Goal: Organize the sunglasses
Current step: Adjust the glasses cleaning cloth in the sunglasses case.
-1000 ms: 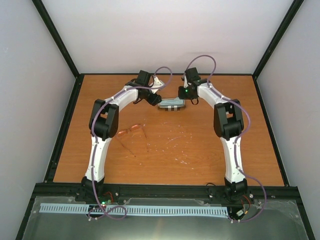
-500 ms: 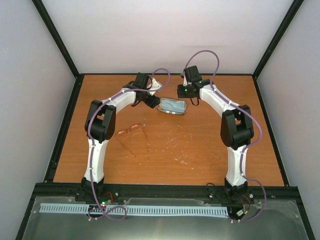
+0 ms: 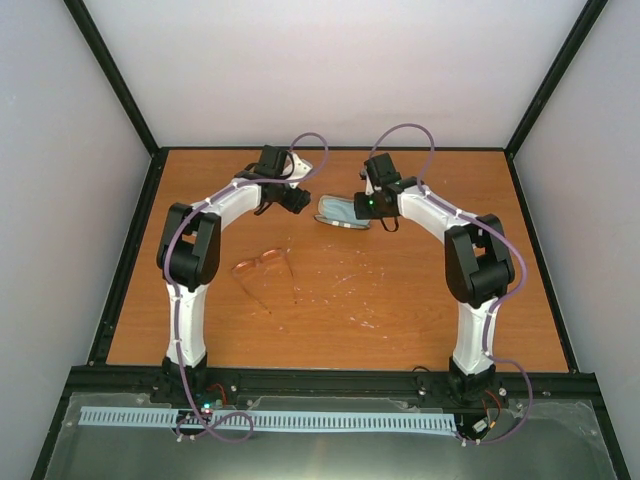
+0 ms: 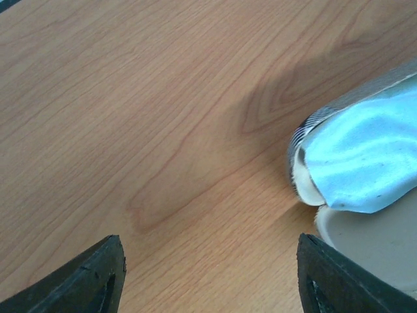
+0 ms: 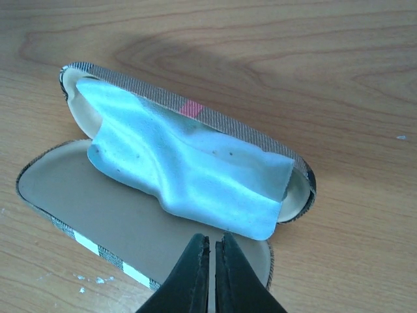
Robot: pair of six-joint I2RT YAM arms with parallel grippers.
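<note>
Toward the far edge of the table (image 3: 420,290) lies an open glasses case (image 3: 331,217), tan with a checked outside and a small red patch. A light blue cloth (image 5: 189,173) is draped inside its shell and spills over the lip onto the flat lid.

The right gripper (image 5: 213,257) hangs just over the near side of the case. Its jaws are pressed together with only a hairline gap, and nothing shows between them. The tips sit over the lid, just beside the cloth's lower edge. Whether they touch either one cannot be told.

The left gripper (image 4: 208,274) is just to the left of the case, with its jaws spread wide over bare wood and nothing between them. In the left wrist view only the tips of its fingers (image 4: 85,280) show. The case (image 4: 301,134) and cloth (image 4: 365,153) are cut off at that frame's right edge.

The sunglasses (image 3: 260,265) rest on the table well apart from the case, nearer the arm bases and to its left, close to the left arm's elbow. Their orange-pink lenses are clear from above, but the thin dark arms are faint lines that are hard to trace.
</note>
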